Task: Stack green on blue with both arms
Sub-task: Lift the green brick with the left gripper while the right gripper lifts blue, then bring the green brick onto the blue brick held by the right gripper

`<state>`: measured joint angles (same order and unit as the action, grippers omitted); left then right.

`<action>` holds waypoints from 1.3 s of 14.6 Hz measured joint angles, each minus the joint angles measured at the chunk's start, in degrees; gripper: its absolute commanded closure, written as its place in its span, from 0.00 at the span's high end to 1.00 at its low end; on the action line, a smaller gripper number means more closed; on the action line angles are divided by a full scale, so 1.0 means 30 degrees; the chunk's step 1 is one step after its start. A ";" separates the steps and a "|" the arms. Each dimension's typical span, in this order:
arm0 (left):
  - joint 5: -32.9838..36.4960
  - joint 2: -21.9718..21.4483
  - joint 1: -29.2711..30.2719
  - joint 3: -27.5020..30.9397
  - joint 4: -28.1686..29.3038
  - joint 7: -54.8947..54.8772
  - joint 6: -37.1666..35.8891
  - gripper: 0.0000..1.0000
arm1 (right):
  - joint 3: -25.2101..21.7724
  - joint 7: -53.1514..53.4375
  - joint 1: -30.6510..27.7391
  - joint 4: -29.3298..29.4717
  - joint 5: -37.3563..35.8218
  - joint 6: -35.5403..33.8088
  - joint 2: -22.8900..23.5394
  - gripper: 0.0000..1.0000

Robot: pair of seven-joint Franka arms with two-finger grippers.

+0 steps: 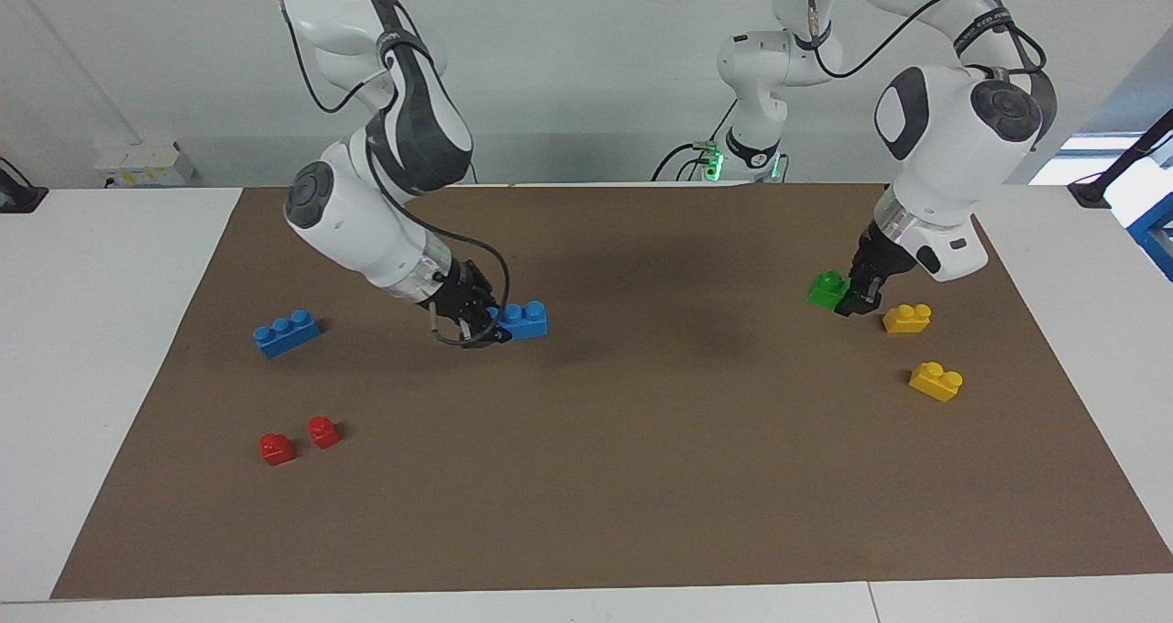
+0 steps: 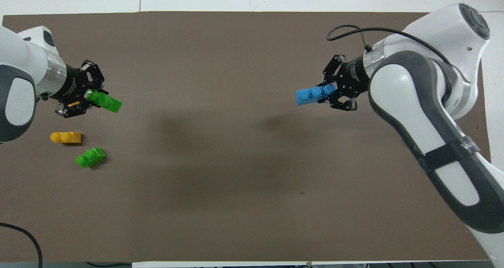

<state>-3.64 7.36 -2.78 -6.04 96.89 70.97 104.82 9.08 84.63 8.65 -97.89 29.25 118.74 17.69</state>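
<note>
Left gripper [image 1: 859,299]: clamped on green [image 1: 827,289], held in the air over the mat [image 1: 641,476] at the left arm's end of the table.
Right gripper [image 1: 478,322]: clamped on one end of blue [image 1: 522,320], carried above the mat toward the middle, studs up.
Green: raised, in front of the twin green [image 2: 90,157] in the facing view.
Blue: level, projecting from the fingertips toward the table's centre.
Yellow bricks [image 1: 907,318] [image 1: 936,381]: two, on the mat just beside the left gripper.
Second blue [image 1: 287,333]: on the mat at the right arm's end.
Red bricks [image 1: 276,448] [image 1: 323,431]: side by side, farther from the robots than the second blue.
</note>
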 measured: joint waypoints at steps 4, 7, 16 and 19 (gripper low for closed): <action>-0.0169 -0.0797 -0.0050 -0.1074 -0.0169 0.3310 -0.0384 0.00 | 0.0021 0.0005 0.2285 -0.2629 0.1313 0.4573 -0.0178 0.00; -0.0170 -0.0920 -0.0725 -0.1509 -0.0165 0.5650 -0.0405 0.00 | 0.0020 -0.0004 0.3171 -0.3378 0.1880 0.6001 -0.0051 0.00; -0.0168 -0.0932 -0.3776 -0.1594 0.0034 1.0411 -0.0279 0.00 | 0.0008 -0.0020 0.3639 -0.3585 0.2912 0.8684 0.1818 0.00; -0.0168 -0.1019 -0.4178 -0.1605 0.0388 1.0921 -0.0044 0.00 | 0.0006 -0.0020 0.3700 -0.3594 0.3071 0.9063 0.2176 0.00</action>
<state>-4.14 4.30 -15.31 -10.86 98.05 103.73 104.69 9.10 84.57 19.75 -108.67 38.46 145.93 24.22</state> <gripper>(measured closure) 0.656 0.652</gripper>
